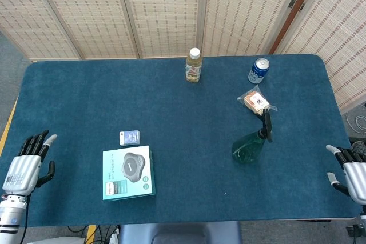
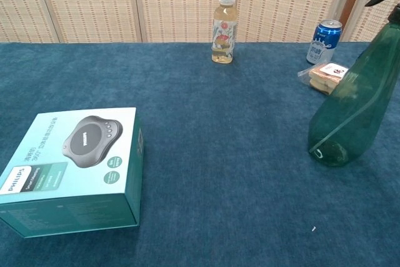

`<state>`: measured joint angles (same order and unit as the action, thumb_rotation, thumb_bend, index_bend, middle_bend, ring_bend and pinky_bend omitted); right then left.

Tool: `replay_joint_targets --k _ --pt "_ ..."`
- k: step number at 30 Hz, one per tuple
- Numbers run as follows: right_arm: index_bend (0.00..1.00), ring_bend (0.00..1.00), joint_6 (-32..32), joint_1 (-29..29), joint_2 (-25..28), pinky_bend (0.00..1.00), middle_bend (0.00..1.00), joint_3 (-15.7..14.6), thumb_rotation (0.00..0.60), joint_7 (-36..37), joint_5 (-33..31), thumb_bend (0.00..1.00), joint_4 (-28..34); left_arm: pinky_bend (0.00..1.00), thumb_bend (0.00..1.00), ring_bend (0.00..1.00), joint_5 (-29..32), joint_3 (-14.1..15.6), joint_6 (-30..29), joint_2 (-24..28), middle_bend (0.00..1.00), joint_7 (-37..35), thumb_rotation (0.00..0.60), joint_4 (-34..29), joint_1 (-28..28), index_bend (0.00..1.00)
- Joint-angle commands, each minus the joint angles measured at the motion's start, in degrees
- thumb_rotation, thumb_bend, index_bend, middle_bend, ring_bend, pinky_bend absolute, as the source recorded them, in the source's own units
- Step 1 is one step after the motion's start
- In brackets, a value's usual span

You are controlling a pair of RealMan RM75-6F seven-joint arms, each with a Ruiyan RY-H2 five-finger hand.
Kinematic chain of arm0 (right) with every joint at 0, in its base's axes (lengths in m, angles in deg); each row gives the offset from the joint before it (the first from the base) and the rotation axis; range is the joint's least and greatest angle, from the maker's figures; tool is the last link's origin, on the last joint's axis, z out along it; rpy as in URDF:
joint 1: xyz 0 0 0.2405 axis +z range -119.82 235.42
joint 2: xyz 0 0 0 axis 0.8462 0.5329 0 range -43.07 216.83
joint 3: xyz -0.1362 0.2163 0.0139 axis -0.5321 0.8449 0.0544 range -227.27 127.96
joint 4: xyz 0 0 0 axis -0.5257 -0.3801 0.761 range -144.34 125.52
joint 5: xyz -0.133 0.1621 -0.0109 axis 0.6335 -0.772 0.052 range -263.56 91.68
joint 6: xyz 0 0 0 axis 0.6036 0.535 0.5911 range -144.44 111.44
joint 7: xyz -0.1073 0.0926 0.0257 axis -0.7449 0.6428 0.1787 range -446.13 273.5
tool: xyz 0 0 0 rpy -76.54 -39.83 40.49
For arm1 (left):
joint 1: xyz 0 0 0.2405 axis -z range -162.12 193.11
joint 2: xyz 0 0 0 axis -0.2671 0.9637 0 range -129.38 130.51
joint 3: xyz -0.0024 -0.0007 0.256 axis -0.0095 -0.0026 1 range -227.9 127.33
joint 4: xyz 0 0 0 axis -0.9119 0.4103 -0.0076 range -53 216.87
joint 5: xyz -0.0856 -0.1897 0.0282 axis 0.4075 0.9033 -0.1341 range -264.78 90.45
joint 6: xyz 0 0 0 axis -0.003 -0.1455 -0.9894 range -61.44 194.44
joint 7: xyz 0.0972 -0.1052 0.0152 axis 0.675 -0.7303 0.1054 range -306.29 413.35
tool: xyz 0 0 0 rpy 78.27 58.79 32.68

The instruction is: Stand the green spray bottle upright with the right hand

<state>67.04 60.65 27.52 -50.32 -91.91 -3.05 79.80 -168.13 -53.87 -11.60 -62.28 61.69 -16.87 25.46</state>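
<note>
The green spray bottle (image 1: pixel 251 143) stands upright on the blue table (image 1: pixel 171 107), right of centre and toward the near edge, its black trigger head (image 1: pixel 267 124) at the top; in the chest view the same bottle (image 2: pixel 353 107) rises at the right side of the frame, base planted on the cloth. No hand touches it. The right hand (image 1: pixel 350 167) sits at the table's right edge, well apart from the bottle, fingers spread and holding nothing — only part of it shows in the head view. The left hand (image 1: pixel 26 163) rests off the left near corner, fingers likewise apart and empty. Just behind the bottle lies a wrapped snack (image 1: pixel 254 102), and beyond that a blue can (image 1: pixel 258 70) stands near the far edge. A drink bottle (image 1: pixel 194 65) with a white cap stands at the far edge near the middle. On the left half, a teal box (image 1: pixel 128 172) lies flat near the front edge, with a small blue-and-white box (image 1: pixel 130 138) just behind it. Woven screens (image 1: pixel 160 10) close off the back.
</note>
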Motion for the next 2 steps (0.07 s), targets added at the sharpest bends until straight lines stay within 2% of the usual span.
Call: replay_joint_targets --k 1,2 --pt "0.23 0.25 -0.49 0.21 -0.02 0.3 0.29 0.28 0.6 -0.38 -0.23 0.29 0.13 0.0 0.59 0.0 0.24 -0.23 0.5 -0.28 0.0 -0.48 0.6 0.63 0.41 0.09" --pt "0.23 0.25 -0.74 0.32 -0.04 0.3 0.29 0.43 0.6 -0.5 -0.36 0.29 0.15 0.0 0.59 0.0 0.37 -0.32 0.75 -0.39 0.0 -0.69 0.6 0.87 0.6 0.09"
